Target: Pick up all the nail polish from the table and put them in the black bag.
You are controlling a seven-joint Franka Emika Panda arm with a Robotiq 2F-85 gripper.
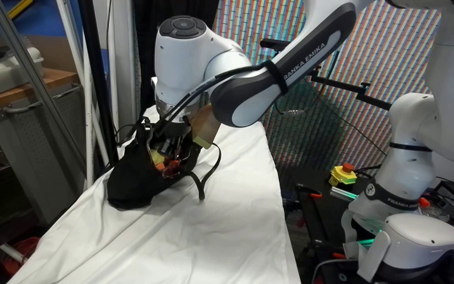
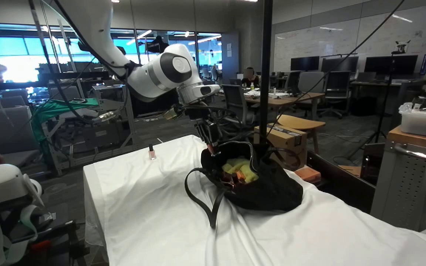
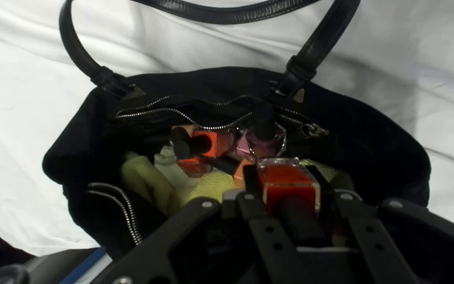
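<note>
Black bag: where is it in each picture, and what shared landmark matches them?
In an exterior view: black bag, left of centre.
In an exterior view: black bag, just right of centre.
Wrist view: black bag, across the middle.
Shared landmark: the gripper, at the bag's mouth.

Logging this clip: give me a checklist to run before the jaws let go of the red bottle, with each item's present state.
1. Jaws shut on the red bottle: ok, it sits between them.
2. Bottle over the black bag: ok, the opening lies beneath it in the wrist view.
3. Bag mouth open: ok, other bottles and yellow-green material show inside.
4. Handle clear of the jaws: ok, it loops away from them.
5. Red bottle clear of the contents below: cannot tell.
6. All polish off the table: not ok, a pink bottle stands upright there in an exterior view.
</note>
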